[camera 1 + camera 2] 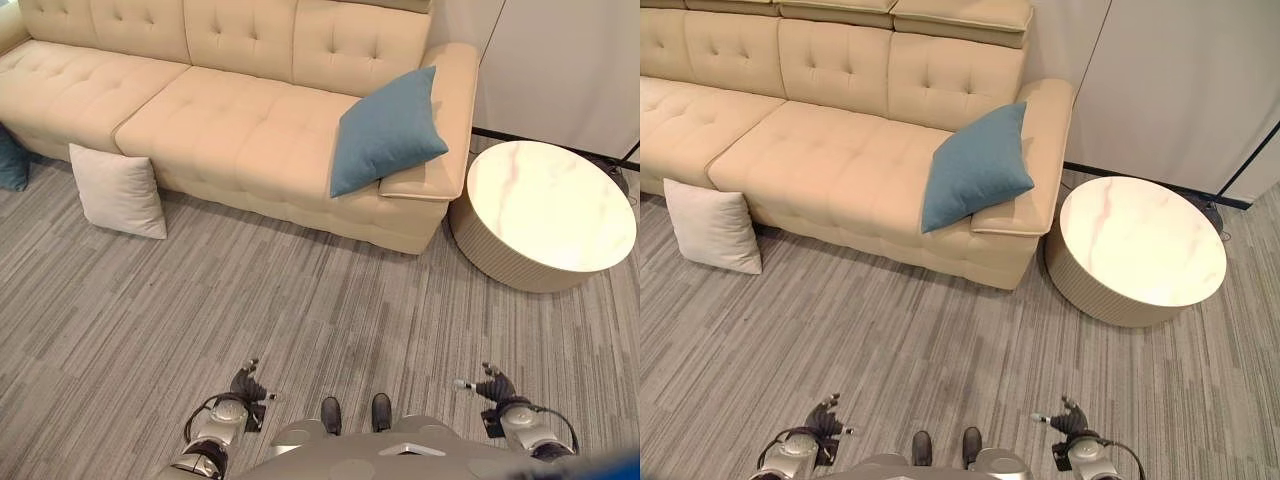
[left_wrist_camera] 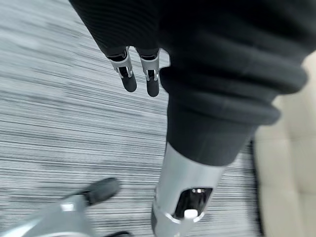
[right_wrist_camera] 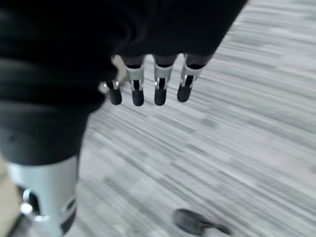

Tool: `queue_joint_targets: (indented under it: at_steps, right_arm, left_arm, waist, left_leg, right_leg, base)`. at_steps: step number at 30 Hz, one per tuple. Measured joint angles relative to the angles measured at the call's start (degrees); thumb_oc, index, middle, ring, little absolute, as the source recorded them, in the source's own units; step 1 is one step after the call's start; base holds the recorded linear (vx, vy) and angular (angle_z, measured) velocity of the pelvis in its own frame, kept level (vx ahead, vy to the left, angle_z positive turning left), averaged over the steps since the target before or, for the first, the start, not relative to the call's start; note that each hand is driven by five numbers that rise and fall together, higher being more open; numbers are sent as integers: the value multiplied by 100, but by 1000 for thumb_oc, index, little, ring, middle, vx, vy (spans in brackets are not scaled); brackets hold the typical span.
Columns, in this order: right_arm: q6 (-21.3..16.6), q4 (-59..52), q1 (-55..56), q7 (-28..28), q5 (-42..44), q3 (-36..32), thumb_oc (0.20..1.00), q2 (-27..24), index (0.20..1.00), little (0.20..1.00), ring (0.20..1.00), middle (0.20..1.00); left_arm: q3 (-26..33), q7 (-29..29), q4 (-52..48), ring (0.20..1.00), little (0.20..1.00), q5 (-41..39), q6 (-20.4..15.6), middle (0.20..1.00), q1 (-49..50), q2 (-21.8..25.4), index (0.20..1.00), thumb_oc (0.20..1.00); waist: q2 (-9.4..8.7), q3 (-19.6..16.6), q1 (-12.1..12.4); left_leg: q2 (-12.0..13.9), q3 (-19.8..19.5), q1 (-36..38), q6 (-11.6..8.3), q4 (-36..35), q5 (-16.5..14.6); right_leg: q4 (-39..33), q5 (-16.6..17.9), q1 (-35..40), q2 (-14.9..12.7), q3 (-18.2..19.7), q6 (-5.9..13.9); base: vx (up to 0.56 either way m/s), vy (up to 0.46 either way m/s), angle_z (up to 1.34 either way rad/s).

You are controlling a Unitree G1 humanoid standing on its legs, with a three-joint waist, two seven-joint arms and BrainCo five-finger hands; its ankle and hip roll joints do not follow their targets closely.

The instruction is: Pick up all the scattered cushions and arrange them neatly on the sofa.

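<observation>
Both robot hands hang low at the robot's sides, left robot hand (image 1: 248, 384) and right robot hand (image 1: 493, 385), each with fingers relaxed and nothing in the grasp (the wrist views show straight dark-tipped fingers over bare carpet).

Cushion positions:
- Blue cushion (image 1: 386, 132) is on the sofa (image 1: 220, 120), propped against the right armrest.
- White cushion (image 1: 118, 191) stands on the floor (image 1: 300, 300), leaning against the sofa's front.
- Second blue cushion (image 1: 12, 160) lies on the floor at the far left, beside the sofa.

Risks, as a judgement: both floor cushions are well apart from the hands, so the robot must walk and stoop; a poor approach could push the white cushion flat or under the sofa edge. A one-handed pinch on soft fabric may slip. The round side table (image 1: 545, 215) stands just beside the armrest and could be bumped.

View differences: the left eye view includes the second blue cushion; the right eye view cuts it off.
</observation>
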Motion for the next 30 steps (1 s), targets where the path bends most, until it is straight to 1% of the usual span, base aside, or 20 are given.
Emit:
queue_joint_targets:
  at_steps: [5,8,11,13,18,21,23,24,25,26,27,28,29,30]
  right_arm:
    - [53,-10,81,-5,1,-13,1000,-3,1000,1000,1000,1000]
    - [66,-27,74,-2,0,0,1000,-2,1000,1000,1000,1000]
    - [104,-120,71,0,-1,3,1000,-3,1000,1000,1000,1000]
    - [106,-162,35,2,-1,8,1000,-2,1000,1000,1000,1000]
    - [111,-254,-132,0,-15,77,1000,3,1000,1000,1000,1000]
    - [129,-249,-136,-4,-144,118,1000,3,1000,1000,1000,1000]
    - [158,-250,-143,-3,-206,138,1000,5,1000,1000,1000,1000]
    - [158,-249,-143,-3,-210,141,1000,5,1000,1000,1000,1000]
    - [160,-243,-138,-5,-212,156,1000,5,1000,1000,1000,1000]
    - [168,-231,-141,-7,-215,190,1000,3,1000,1000,1000,1000]
    - [169,-233,-163,-7,-215,189,1000,2,1000,1000,1000,1000]
    - [169,-239,-177,-8,-215,208,1000,-4,1000,1000,1000,1000]
    - [170,-253,-260,-10,-215,238,1000,-7,1000,1000,1000,1000]
    - [174,-252,-230,-8,-215,285,1000,14,1000,1000,1000,1000]
  left_arm:
    - [143,18,131,1000,1000,-13,27,1000,131,-3,1000,1000]
    - [133,18,139,1000,1000,-10,43,1000,181,-4,1000,1000]
    - [133,18,133,1000,1000,-5,55,1000,179,-3,1000,1000]
    - [133,19,128,1000,1000,-5,53,1000,135,-3,1000,1000]
    - [133,21,133,1000,1000,-5,56,1000,135,19,1000,1000]
    - [124,21,132,1000,1000,9,60,1000,148,17,1000,1000]
    - [124,22,129,1000,1000,49,57,1000,80,19,1000,1000]
    - [123,22,129,1000,1000,49,57,1000,62,19,1000,1000]
    - [124,22,128,1000,1000,49,56,1000,53,15,1000,1000]
    - [118,21,130,1000,1000,49,61,1000,4,-4,1000,1000]
    - [109,21,130,1000,1000,50,61,1000,-31,-2,1000,1000]
    - [71,24,129,1000,1000,51,59,1000,-105,10,1000,1000]
    - [51,21,128,1000,1000,51,53,1000,-131,16,1000,1000]
    - [53,25,130,1000,1000,50,55,1000,-153,31,1000,1000]
  waist:
    - [5,-3,19]
    - [0,-7,36]
    - [-18,-13,151]
    - [-37,-21,185]
    - [-148,17,187]
    - [-259,-18,202]
    - [-268,-14,201]
    - [-267,-14,198]
    - [-271,-9,214]
    - [-227,47,230]
    - [-206,96,238]
    - [-163,215,233]
    - [-138,320,166]
    - [-176,355,145]
  left_leg:
    - [6,10,-26,-49,-2,-35]
    - [3,19,-47,-15,0,-16]
    - [-3,17,-45,-1,-1,-26]
    - [-6,12,-46,3,-1,-29]
    - [-18,21,-86,19,-2,-38]
    - [-20,103,-117,44,-2,-54]
    - [-8,152,-109,54,-1,-58]
    - [-3,163,-104,56,-1,-60]
    - [-20,161,-108,74,-1,-72]
    - [-20,140,-176,167,-1,-80]
    - [0,147,-170,186,-2,-66]
    - [10,130,-131,264,1,-99]
    - [46,118,-129,281,56,-64]
    - [-38,53,-117,293,90,-113]
  right_leg:
    - [19,10,-45,3,24,14]
    - [34,13,-78,3,32,12]
    - [22,41,-64,3,32,-28]
    - [22,43,-58,2,29,-30]
    - [24,37,-120,2,66,-6]
    - [59,38,-195,0,145,-1]
    - [111,29,-218,-6,166,15]
    - [155,-7,-236,-8,169,65]
    - [216,-14,-281,-7,174,55]
    - [728,-100,-575,5,174,184]
    - [881,-135,-648,8,165,231]
    - [1561,-232,-928,-5,156,371]
    - [2389,-435,-1291,-81,148,551]
    - [2894,-593,-1514,-264,145,574]
  base:
    - [19,14,-1]
    - [56,43,-2]
    - [56,46,0]
    - [30,46,2]
    - [32,60,-4]
    - [26,89,-14]
    - [8,51,-8]
    - [-4,110,-6]
    - [-4,142,-16]
    - [4,146,-16]
    - [11,95,-13]
    - [43,83,13]
    - [72,49,33]
    - [189,51,24]
